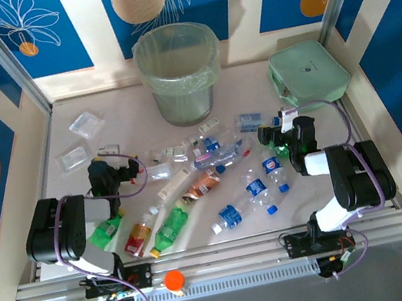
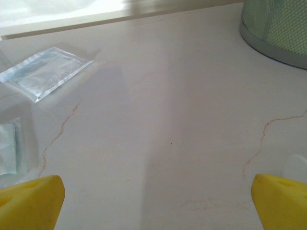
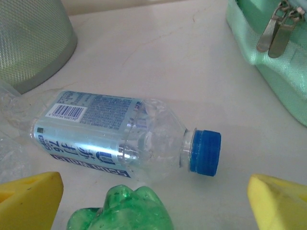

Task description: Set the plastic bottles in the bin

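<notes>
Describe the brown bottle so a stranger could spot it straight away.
Find the round pale green bin at the back of the table. Come straight toward the near edge into the scatter of bottles; the brown bottle lies mid-pile. It is the only brown one among clear bottles and green bottles.

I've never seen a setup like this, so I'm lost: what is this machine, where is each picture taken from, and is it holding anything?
These are two robot arms bolted at the near edge of a table. The wide picture looks down from above and behind them. The other two come from wrist cameras; the yellow shapes are each gripper's fingers. On the table lie small plastic bottles, flat clear trays, a mint green box and a round bin. The left gripper is open over bare table. The right gripper is open too, a blue-capped bottle and a green bottle lying before it. Nothing is held.
</notes>
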You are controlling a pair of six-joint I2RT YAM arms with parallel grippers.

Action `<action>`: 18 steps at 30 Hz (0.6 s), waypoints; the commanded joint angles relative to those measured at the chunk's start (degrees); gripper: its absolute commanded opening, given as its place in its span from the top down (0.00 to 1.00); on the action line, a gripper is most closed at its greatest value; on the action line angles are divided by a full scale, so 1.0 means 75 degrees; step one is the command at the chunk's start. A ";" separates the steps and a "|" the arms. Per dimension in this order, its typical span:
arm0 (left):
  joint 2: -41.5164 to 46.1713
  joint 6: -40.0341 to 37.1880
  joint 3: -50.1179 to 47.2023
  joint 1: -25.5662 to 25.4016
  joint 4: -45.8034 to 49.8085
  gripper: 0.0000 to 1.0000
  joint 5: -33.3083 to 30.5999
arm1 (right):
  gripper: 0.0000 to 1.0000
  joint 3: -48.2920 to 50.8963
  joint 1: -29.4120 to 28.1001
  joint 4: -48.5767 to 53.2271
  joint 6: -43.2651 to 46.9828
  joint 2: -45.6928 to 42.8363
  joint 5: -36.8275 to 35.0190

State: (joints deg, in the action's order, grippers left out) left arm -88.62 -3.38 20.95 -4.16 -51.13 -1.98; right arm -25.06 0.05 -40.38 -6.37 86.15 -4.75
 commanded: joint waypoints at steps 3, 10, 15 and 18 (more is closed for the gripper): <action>0.1409 0.0132 0.0180 -0.0100 0.1067 0.01 -0.0851 | 0.01 -0.0606 -0.0191 0.1519 0.0065 -0.1419 -0.0550; 0.3417 -0.0233 0.0517 -0.1143 0.1359 0.01 -0.0933 | 0.01 -0.1007 -0.1201 0.2987 0.0074 -0.3779 -0.0476; 0.5381 0.0421 0.1881 -0.3486 0.4535 0.01 -0.1212 | 0.01 -0.2010 -0.3125 0.4688 0.0174 -0.5288 -0.1000; 0.5951 0.1331 0.2638 -0.5115 0.6513 0.01 -0.2285 | 0.01 -0.3304 -0.4305 0.6922 0.0206 -0.5438 -0.2162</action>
State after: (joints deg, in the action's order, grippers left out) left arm -46.76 0.05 36.32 -35.46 -20.01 -12.03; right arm -42.94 -27.33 -5.23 -5.39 46.61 -12.69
